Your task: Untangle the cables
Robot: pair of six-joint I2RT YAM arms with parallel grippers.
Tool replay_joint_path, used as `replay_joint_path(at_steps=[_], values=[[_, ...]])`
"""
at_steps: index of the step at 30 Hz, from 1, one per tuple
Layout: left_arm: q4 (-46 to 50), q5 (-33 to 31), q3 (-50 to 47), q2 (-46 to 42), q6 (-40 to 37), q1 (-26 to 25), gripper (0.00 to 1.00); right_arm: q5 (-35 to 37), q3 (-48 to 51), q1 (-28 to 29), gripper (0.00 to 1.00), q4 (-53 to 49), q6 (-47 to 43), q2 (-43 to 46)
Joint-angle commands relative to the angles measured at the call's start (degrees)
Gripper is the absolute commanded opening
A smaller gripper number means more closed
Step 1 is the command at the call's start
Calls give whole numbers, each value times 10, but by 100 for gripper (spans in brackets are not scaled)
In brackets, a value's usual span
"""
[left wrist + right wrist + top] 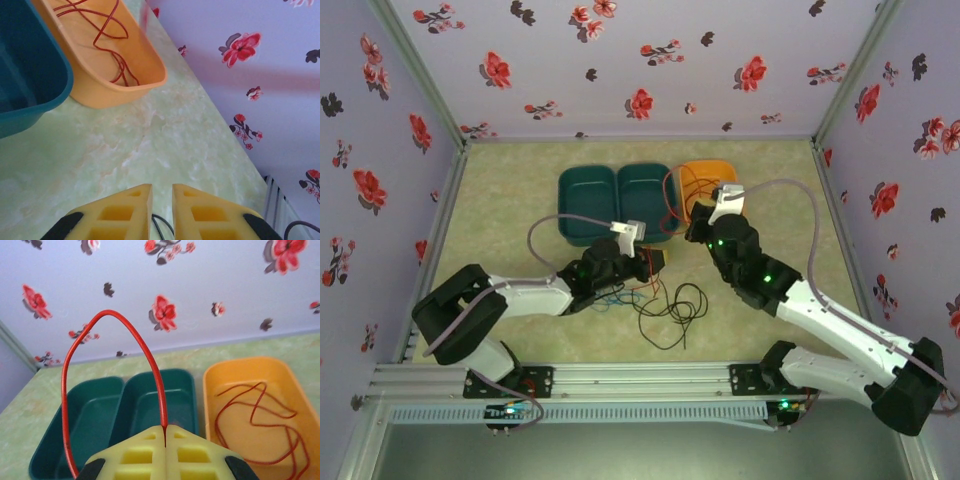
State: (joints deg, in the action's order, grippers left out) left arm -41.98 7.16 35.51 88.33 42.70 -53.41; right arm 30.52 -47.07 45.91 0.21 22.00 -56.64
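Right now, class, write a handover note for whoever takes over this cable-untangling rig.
Right gripper: shut on a red cable, held up in a loop.
Left gripper: slightly open, over the table by the tangle.
Done: red cable coils lie in the orange bin.
Left: black, blue and red cables lie knotted in the tangle; separate them.
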Motion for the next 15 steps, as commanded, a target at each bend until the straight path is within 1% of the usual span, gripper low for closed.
replay_joint_path(at_steps=[1,7,15], values=[[12,-21,-12,-26,-19,-1,18,34,-31,-24,0,-50,-16,-12],[35,-36,-19,-44,-32,-1,18,-3,-82,-91,0,-80,-14,-61],[63,-49,-22,-69,-49,-1,18,-37,-136,-160,0,-69,-27,-159]])
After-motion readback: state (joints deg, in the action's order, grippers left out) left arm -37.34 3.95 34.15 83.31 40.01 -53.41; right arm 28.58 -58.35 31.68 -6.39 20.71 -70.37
